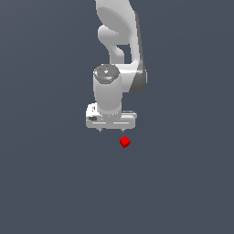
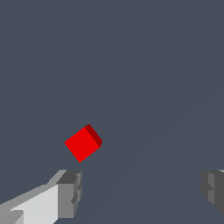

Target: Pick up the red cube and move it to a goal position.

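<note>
The red cube [image 1: 124,141] is a tiny bright block lying on the dark grey floor, turned at an angle. My white gripper [image 1: 111,130] hangs just above it, slightly toward the exterior view's left of the cube. In the wrist view the red cube [image 2: 83,143] lies just off one fingertip [image 2: 70,194], outside the gap, and the other fingertip [image 2: 213,189] stands far across. The gripper [image 2: 141,192] is open and holds nothing.
The flat dark grey floor [image 1: 50,183] fills both views. The arm's white links [image 1: 119,41] rise behind the gripper.
</note>
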Action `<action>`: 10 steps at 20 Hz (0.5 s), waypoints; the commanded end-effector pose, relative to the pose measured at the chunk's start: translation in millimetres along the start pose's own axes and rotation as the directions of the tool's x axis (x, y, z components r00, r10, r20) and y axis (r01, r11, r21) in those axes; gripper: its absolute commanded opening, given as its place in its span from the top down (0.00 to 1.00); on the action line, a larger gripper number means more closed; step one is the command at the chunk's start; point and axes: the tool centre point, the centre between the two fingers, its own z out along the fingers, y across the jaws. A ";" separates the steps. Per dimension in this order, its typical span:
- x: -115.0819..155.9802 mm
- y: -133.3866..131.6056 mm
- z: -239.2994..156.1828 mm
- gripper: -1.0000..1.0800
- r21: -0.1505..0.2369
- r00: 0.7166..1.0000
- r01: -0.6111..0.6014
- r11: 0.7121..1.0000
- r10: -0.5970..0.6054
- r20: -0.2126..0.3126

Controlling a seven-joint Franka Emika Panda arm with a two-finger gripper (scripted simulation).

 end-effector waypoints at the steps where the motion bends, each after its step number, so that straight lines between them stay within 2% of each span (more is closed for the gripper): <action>1: 1.3 -5.9 11.0 0.04 0.000 0.998 0.056 0.998 -0.056 0.001; 6: 3.4 -22.1 41.0 0.04 -0.001 0.978 0.210 0.978 -0.210 0.002; 10: 3.1 -37.5 69.0 0.04 -0.002 0.937 0.349 0.937 -0.349 0.003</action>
